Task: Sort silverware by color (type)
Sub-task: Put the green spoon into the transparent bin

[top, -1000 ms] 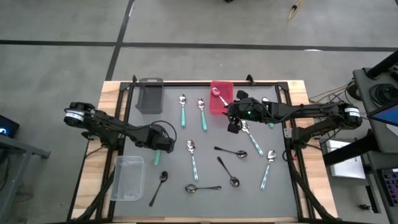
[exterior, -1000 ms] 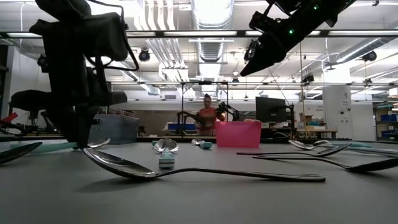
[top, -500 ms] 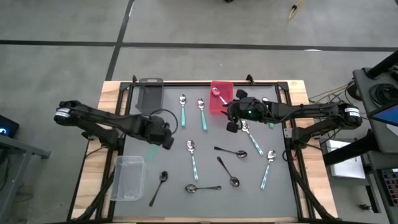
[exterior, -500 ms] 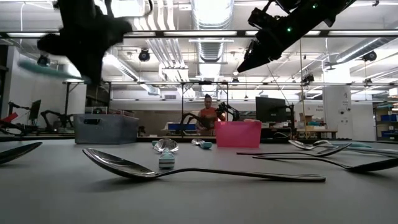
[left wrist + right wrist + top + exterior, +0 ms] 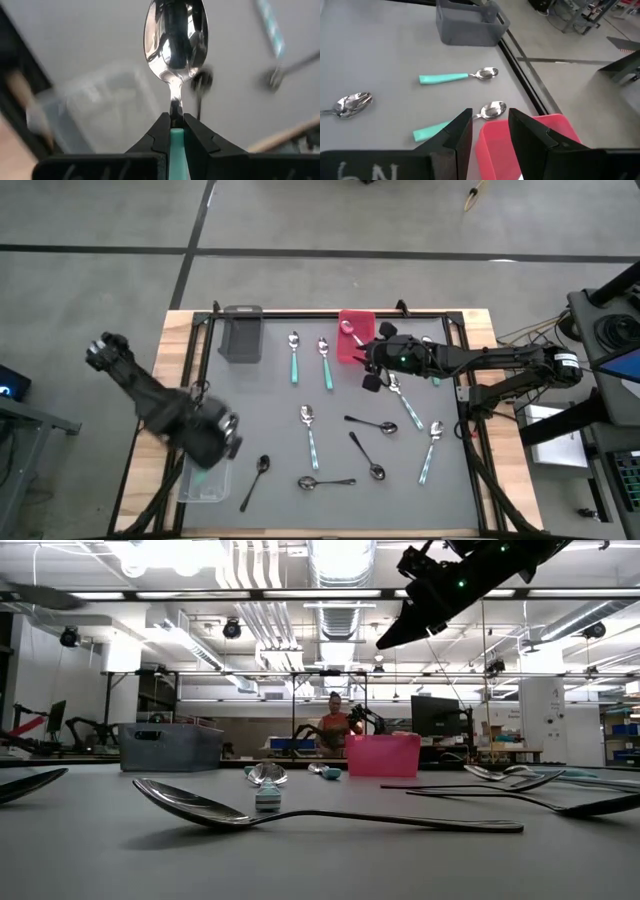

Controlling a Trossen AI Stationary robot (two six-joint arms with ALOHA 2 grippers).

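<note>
Left wrist view: teal-handled spoon (image 5: 173, 37) is clamped lengthwise in left gripper (image 5: 173, 131), above clear bin (image 5: 205, 480) (right gripper (image 5: 485, 131) parted, empty).

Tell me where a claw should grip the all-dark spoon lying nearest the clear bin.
Grip the dark spoon mid-handle, coming straight down with the fingers across the shaft. It lies flat and slanted, bowl toward the table's middle, with open mat on both sides, so the thin handle is the easiest part to pinch.
</note>
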